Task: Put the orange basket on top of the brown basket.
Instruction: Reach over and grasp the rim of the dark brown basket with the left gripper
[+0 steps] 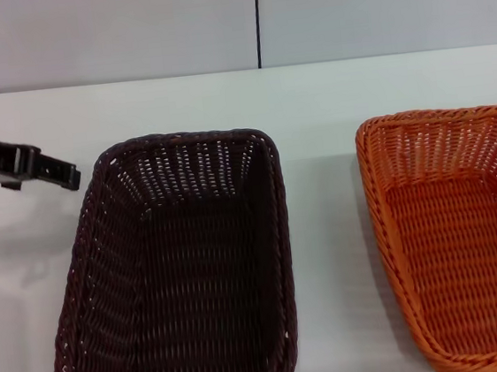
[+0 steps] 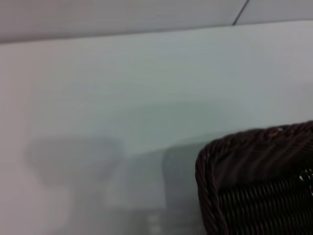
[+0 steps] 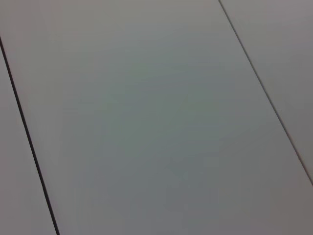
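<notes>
The brown basket (image 1: 173,274) stands empty on the white table, left of the middle in the head view. The orange basket (image 1: 463,234) stands empty to its right, apart from it and cut off by the picture's right edge. My left gripper (image 1: 61,175) reaches in from the left and hovers just beside the brown basket's far left corner, above the table. The left wrist view shows that corner of the brown basket (image 2: 254,166) close by. My right gripper is out of view; its wrist view shows only pale panels with dark seams.
The white table (image 1: 323,222) runs back to a pale panelled wall (image 1: 257,16). A bare strip of table lies between the two baskets. The left gripper's shadow falls on the table in the left wrist view (image 2: 73,156).
</notes>
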`<act>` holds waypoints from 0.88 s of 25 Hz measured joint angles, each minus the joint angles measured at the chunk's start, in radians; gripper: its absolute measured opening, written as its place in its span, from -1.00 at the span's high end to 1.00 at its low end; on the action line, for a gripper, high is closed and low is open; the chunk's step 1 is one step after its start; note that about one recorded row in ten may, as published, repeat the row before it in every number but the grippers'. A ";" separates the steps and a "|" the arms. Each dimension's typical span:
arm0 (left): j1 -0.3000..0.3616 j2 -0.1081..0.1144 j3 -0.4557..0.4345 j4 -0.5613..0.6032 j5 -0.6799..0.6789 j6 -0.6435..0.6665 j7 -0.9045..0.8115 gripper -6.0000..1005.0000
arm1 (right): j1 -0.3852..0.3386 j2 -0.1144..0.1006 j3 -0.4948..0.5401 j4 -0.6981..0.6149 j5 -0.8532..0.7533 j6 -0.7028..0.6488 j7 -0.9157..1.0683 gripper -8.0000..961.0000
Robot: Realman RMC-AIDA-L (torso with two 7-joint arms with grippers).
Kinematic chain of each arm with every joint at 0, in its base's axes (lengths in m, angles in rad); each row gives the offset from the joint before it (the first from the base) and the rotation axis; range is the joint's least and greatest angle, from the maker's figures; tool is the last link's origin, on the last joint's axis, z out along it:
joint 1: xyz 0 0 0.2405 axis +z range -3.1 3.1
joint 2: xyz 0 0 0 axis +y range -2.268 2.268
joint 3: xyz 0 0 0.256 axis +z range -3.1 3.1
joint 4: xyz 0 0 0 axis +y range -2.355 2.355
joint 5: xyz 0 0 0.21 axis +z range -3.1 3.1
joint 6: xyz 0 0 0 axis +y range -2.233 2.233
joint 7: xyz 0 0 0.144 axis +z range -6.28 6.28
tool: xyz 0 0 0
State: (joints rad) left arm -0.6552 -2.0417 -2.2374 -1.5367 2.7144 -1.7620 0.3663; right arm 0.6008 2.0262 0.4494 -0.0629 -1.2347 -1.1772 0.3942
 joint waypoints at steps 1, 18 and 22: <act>0.008 -0.006 0.003 0.001 -0.001 -0.007 -0.008 -0.67 | 0.000 0.000 0.000 0.000 0.000 0.002 0.000 -0.17; 0.059 -0.017 0.012 0.132 -0.049 0.010 -0.024 -0.66 | 0.005 0.000 0.000 0.009 0.000 0.033 0.000 -0.17; 0.064 -0.017 0.012 0.150 -0.052 0.013 -0.024 -0.66 | 0.007 0.000 -0.002 0.011 0.000 0.039 0.000 -0.17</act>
State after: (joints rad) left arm -0.5916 -2.0585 -2.2257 -1.3866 2.6628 -1.7491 0.3421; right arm 0.6077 2.0262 0.4473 -0.0522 -1.2347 -1.1382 0.3941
